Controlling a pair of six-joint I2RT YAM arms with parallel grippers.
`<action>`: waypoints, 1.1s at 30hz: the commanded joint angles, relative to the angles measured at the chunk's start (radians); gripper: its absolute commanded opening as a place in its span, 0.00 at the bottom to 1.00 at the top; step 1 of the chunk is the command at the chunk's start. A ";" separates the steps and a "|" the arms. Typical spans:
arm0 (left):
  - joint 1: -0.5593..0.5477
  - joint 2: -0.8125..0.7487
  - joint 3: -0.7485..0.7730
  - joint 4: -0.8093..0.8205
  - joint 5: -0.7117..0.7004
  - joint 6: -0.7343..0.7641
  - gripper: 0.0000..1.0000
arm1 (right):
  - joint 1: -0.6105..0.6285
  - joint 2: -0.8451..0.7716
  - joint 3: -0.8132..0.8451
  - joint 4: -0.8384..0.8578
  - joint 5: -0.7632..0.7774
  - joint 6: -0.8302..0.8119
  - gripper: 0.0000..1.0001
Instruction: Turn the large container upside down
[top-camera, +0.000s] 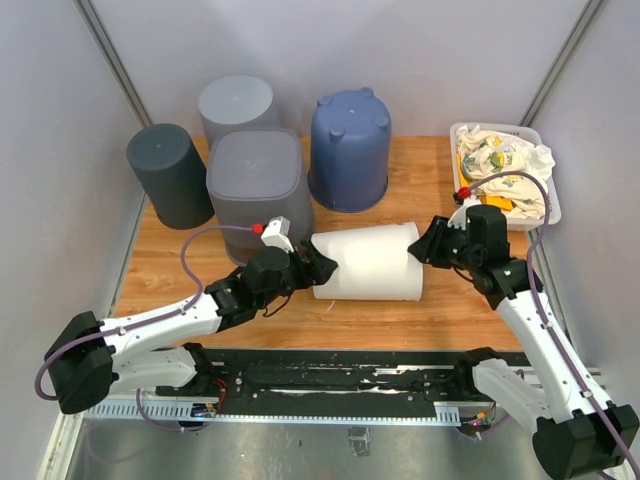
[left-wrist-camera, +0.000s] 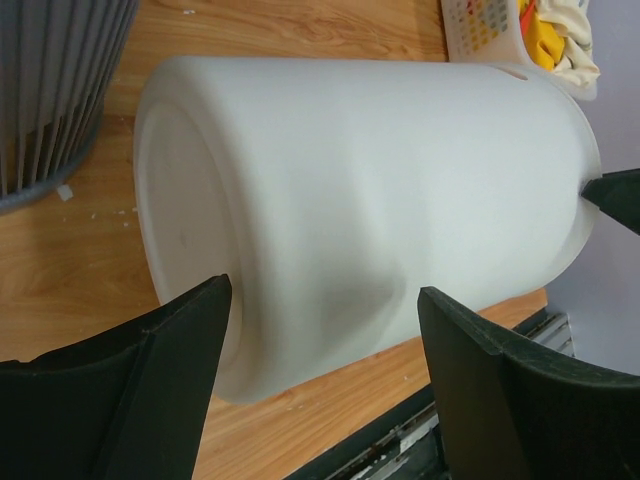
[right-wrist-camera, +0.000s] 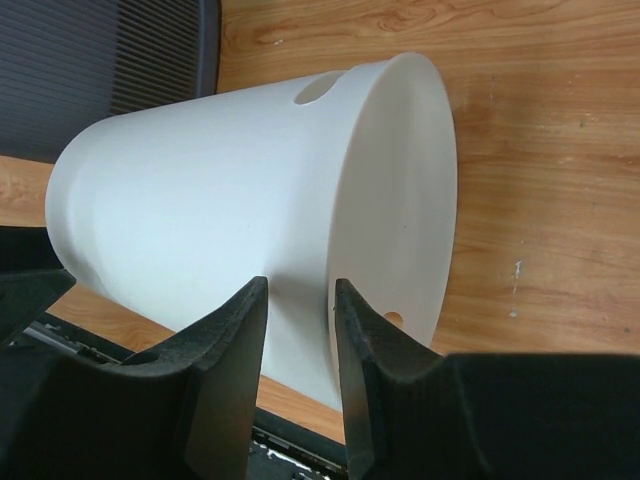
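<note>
The large white container (top-camera: 368, 262) lies on its side on the wooden table, closed base to the left, open rim to the right. My left gripper (top-camera: 322, 265) is open at the base end. In the left wrist view its fingers (left-wrist-camera: 325, 290) stand wide apart at the base end, one by the base edge and one over the side wall, not touching it. My right gripper (top-camera: 425, 243) is at the rim end. In the right wrist view its fingers (right-wrist-camera: 300, 285) straddle the rim of the container (right-wrist-camera: 200, 200), one outside and one inside, with a gap wider than the wall.
Several upturned bins stand at the back: a dark grey one (top-camera: 168, 175), a ribbed grey one (top-camera: 255, 180), a light grey one (top-camera: 237, 105) and a blue one (top-camera: 350, 148). A white basket (top-camera: 555, 200) holding cloths is at the back right. Enclosure walls stand on both sides.
</note>
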 joint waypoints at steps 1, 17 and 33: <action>-0.034 0.026 0.070 0.002 -0.066 0.004 0.79 | 0.050 -0.022 0.004 -0.027 0.054 0.028 0.35; -0.166 0.090 0.223 -0.104 -0.243 0.039 0.78 | 0.092 -0.051 -0.075 0.043 0.105 0.122 0.44; -0.251 0.110 0.388 -0.194 -0.356 0.134 0.78 | 0.091 -0.042 -0.173 0.203 0.027 0.243 0.49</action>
